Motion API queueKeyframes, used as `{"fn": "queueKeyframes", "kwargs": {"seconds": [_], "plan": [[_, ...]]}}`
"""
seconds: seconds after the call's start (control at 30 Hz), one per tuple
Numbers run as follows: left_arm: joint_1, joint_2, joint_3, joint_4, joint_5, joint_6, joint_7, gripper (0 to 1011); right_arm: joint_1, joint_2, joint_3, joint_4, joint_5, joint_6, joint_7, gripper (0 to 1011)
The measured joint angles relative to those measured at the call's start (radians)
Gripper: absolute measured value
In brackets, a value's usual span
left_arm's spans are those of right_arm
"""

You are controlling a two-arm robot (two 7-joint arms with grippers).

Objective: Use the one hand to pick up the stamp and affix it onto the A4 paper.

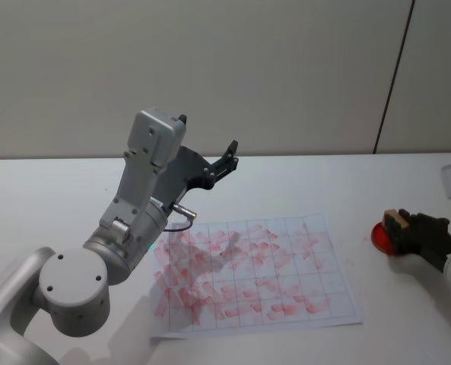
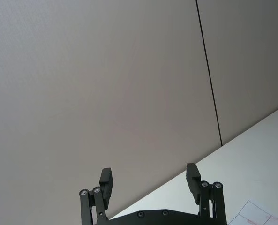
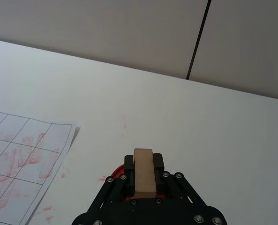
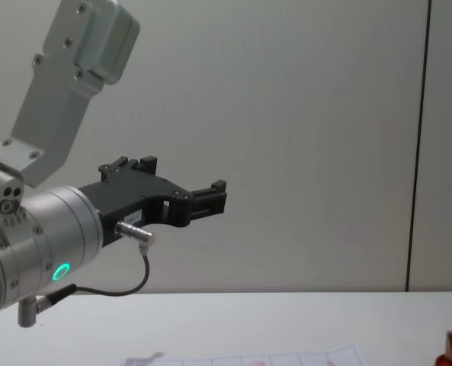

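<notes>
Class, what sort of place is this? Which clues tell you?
Probably a robot test lab: a white table by beige wall panels, a white gridded A4 paper covered in red marks, the right claw gripping a tan wooden stamp at a flat red disc, the left claw raised, open.

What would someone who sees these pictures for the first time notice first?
The big grey left arm is raised at the left of the table, with the left gripper open in the air. Next comes the A4 paper in the middle, its grid covered with red smears. At the far right, the right gripper is shut on the stamp, just at the red disc.
</notes>
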Motion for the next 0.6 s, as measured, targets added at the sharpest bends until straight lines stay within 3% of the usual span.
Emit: {"fn": "queueKeyframes", "kwargs": {"seconds": [0.6], "plan": [[0.000, 0.000, 0.000, 0.000, 0.000, 0.000, 0.000, 1001, 0.016, -0.017, -0.015, 0.068, -0.025, -0.007, 0.009, 226]]}}
